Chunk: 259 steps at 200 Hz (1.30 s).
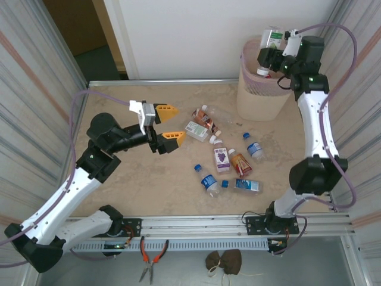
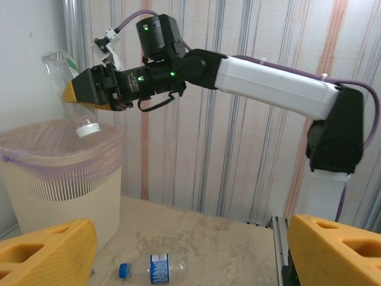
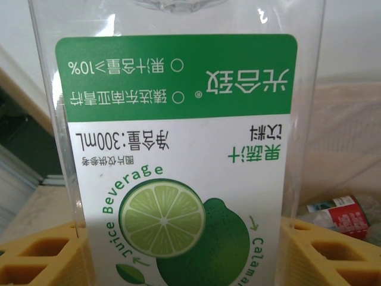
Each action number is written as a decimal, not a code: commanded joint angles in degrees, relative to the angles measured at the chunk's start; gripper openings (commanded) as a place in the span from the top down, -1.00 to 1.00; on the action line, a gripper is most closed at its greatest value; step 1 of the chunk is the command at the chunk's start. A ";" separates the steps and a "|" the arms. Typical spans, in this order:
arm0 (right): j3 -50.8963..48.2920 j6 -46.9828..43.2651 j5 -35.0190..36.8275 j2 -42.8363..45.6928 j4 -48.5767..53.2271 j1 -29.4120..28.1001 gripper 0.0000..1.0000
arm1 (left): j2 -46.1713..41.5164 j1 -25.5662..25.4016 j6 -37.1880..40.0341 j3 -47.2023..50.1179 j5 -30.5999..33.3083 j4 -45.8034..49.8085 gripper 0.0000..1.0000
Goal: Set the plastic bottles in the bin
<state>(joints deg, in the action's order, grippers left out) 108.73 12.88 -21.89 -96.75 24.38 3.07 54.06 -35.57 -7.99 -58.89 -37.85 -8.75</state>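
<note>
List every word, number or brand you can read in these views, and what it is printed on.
"Juice Beverage": on the lime-label bottle, printed in an arc around the cut lime.
"净含量:300mL": same label.
"果汁含量≥10%": same label, in the green band.
"Calama": same label, cut off at the frame edge.
Remaining Chinese lines on that label: not read with confidence.
Labels on the other bottles: too small to read.

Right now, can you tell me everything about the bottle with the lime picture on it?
It is a clear plastic bottle, and it looks empty. Its green and white label shows a cut lime. The bottle hangs upside down and tilted, with its white cap lowest. The right gripper is shut on its body, with a yellow finger on each side. It is held over the open bin, cap about level with the pink bag's rim.
</note>
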 commanded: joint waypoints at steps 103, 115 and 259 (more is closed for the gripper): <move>25.97 -5.94 -4.21 -23.93 21.28 0.82 -0.03 | -0.12 2.28 -1.81 4.84 3.12 -1.77 -0.67; 26.01 -6.34 -4.74 -24.43 22.75 0.82 -0.06 | 0.25 2.68 -2.35 5.40 3.21 -2.19 -0.67; 29.61 -7.25 -5.48 -24.39 28.91 1.25 -0.62 | 0.99 3.09 -4.01 7.14 3.22 -3.70 -0.66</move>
<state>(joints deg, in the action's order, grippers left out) 136.62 6.37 -26.09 -122.65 51.81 4.21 55.70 -32.95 -11.05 -52.40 -35.22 -10.31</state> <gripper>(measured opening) 0.819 0.831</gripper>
